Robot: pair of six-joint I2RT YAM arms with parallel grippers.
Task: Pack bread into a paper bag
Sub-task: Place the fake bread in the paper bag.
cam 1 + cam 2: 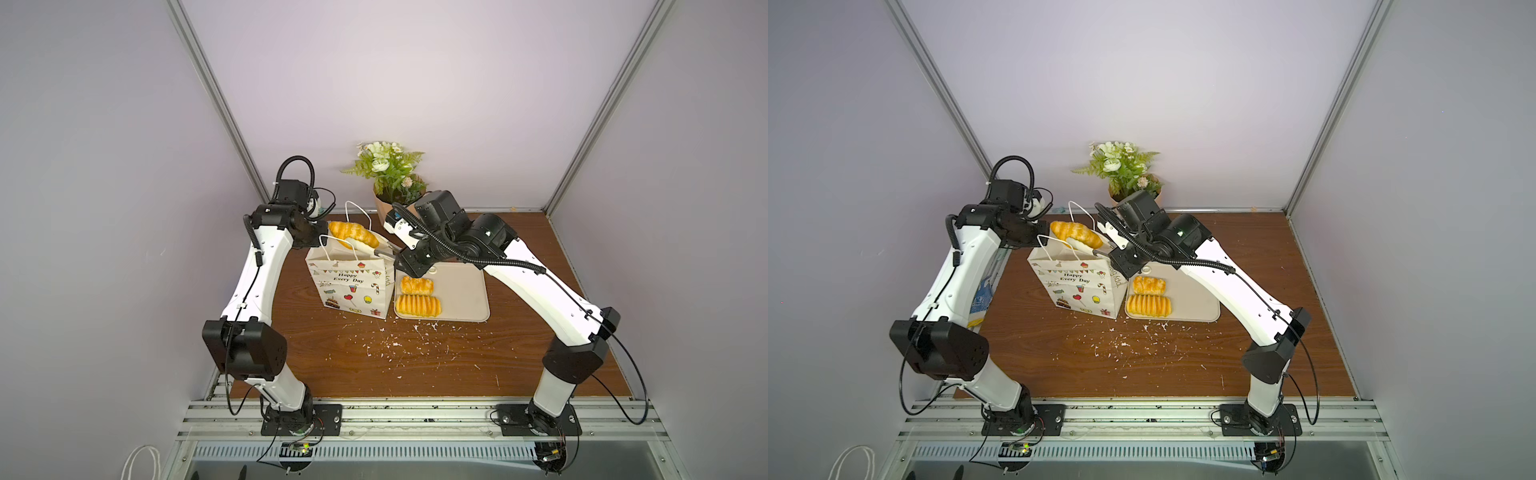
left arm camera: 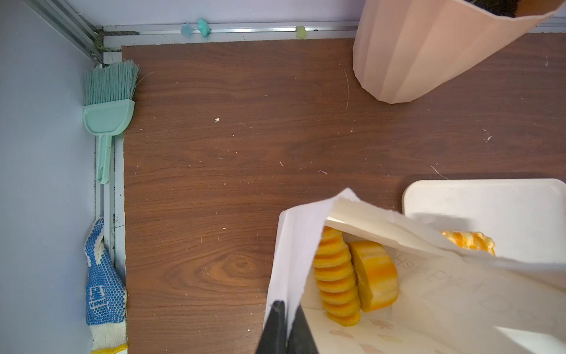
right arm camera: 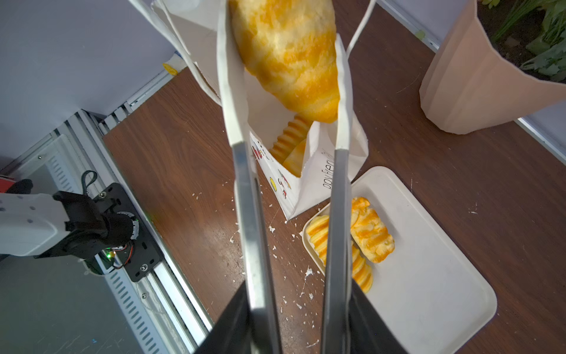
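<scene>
On the table (image 1: 415, 365), paper bag (image 1: 353, 286) stood open, beige tray (image 1: 463, 291) beside it bore ridged loaf (image 1: 417, 305) and braided bun (image 1: 416, 285), left gripper (image 2: 286, 311) clenched on bag's rim, right gripper (image 3: 301, 318) clasped tongs (image 3: 245, 199), croissant (image 3: 288, 61) between their tips over bag's mouth.

The table (image 1: 415, 365) was smooth brown wood-grain, flecked with white flakes toward 6 o'clock. The bag (image 1: 349, 286) was matt white paper, creased, with cord handles. The croissant (image 1: 353, 235) and ridged loaf (image 1: 417, 305) looked glossy. The tray (image 1: 465, 291), at 3 o'clock from the bag, was smooth matt beige. The tongs (image 3: 248, 214) had brushed metal arms and matt white tips. The pot (image 2: 428, 52) at 12 o'clock was matt, ribbed. The brush (image 2: 108, 101) was plastic; the glove (image 2: 104, 285) knitted cloth, dotted blue.
</scene>
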